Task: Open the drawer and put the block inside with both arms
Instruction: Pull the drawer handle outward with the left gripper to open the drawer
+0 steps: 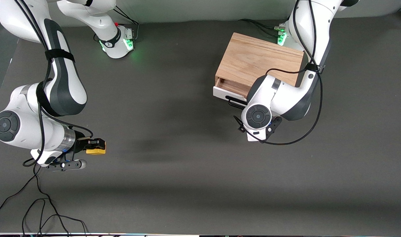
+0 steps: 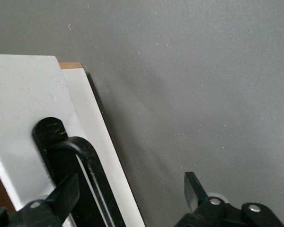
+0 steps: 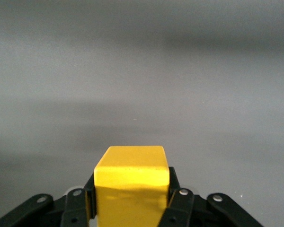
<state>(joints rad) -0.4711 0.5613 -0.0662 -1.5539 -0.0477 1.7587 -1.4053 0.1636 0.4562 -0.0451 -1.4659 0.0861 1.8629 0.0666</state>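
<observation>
Only wrist-visible: left end effector (image 2: 128, 194) beside handle (image 2: 87, 175)

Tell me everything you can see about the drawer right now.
The drawer sits in a light oak-grain wooden box at the left arm's end of the table. It is pulled partly open, showing a strip of wood interior above its white front panel. A long black bar handle runs along that panel. The left tool is open, with one finger at the handle and the other wide of it. No block is visible inside.
</observation>
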